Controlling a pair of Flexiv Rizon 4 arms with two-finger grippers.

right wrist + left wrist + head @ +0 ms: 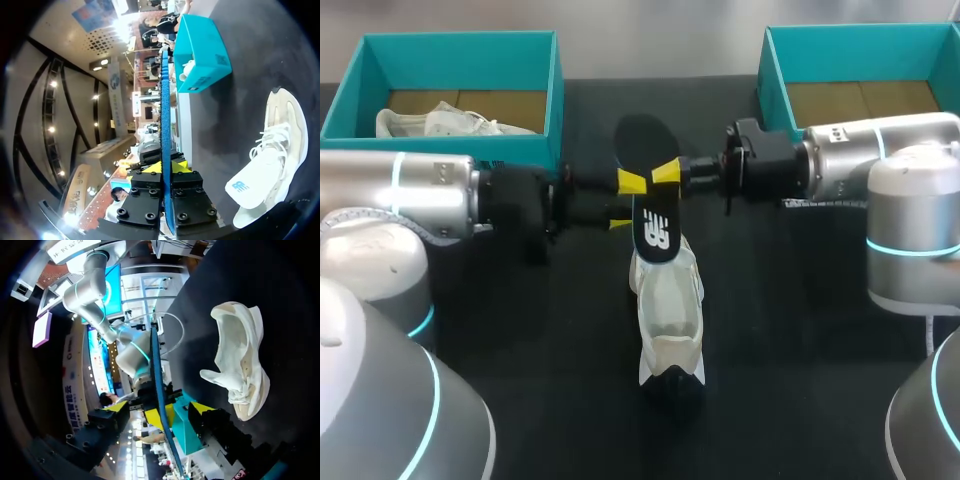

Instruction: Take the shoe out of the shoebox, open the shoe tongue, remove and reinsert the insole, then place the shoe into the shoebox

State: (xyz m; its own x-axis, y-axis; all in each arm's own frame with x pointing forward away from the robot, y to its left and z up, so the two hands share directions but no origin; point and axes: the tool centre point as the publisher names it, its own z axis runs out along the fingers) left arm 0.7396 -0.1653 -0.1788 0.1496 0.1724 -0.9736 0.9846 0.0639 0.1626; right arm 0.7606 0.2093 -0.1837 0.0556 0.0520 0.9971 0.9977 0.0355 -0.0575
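Right now the black insole is held about level over the white sneaker, which sits on the black table between and in front of the two teal shoeboxes, outside both. The right gripper is clamped on the insole, one yellow tip on each face. The left gripper has its fingers spread wide, the insole passing between them and touching neither. The main risk is that nothing holds the sneaker down: if the insole's end catches on the collar or the pulled-out tongue, a downward push would likely shove or tip the shoe instead of seating the insole. The insole is also thin and pinched at one spot, so it may buckle or slip sideways in the grip.
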